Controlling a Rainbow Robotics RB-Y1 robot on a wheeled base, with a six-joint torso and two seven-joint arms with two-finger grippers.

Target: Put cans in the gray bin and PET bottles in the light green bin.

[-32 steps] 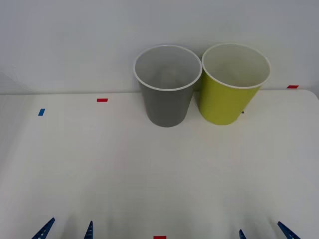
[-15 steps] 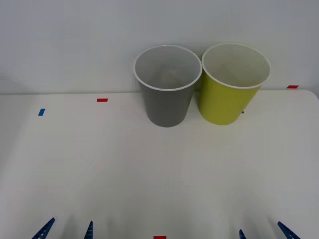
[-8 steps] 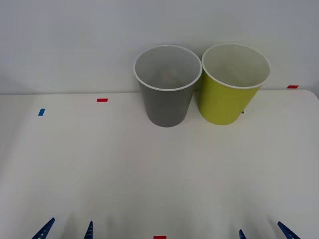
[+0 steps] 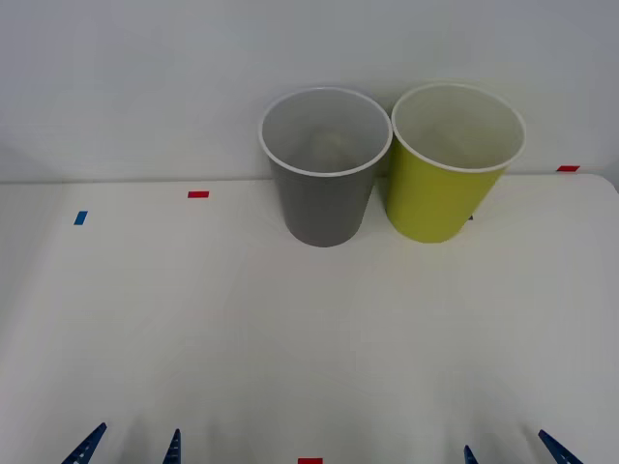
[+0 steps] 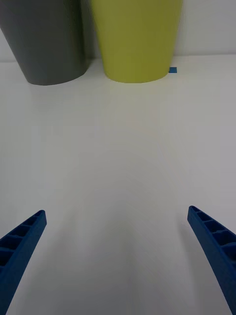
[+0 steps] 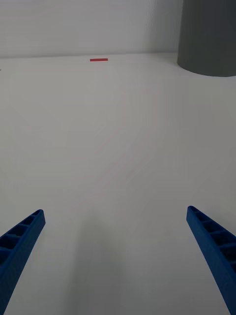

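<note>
Front view high above the table (image 4: 290, 329), facing forward and down, gray bin (image 4: 325, 164) at 12 o'clock, light green bin (image 4: 451, 159) at 1 o'clock, wrist views low over the tabletop, facing forward, both sharing the gray bin

Tabletop (image 4: 290, 329): white, matte, plain surface, running from the near edge of the front view back to the wall. Its right rear corner is rounded.

Wall (image 4: 135, 77): flat, pale grey-white, unmarked, meeting the tabletop along a straight horizontal line.

Tape marks on the tabletop: red mark (image 4: 198, 194) near the rear edge, left of centre; blue mark (image 4: 80, 217) farther left and slightly nearer; red mark (image 4: 568, 168) at the right rear; red mark (image 4: 309, 461) at the near edge, centre. A blue mark (image 5: 172, 70) lies at the rear right.

Lighting: even and diffuse; shadows soft and faint.
</note>
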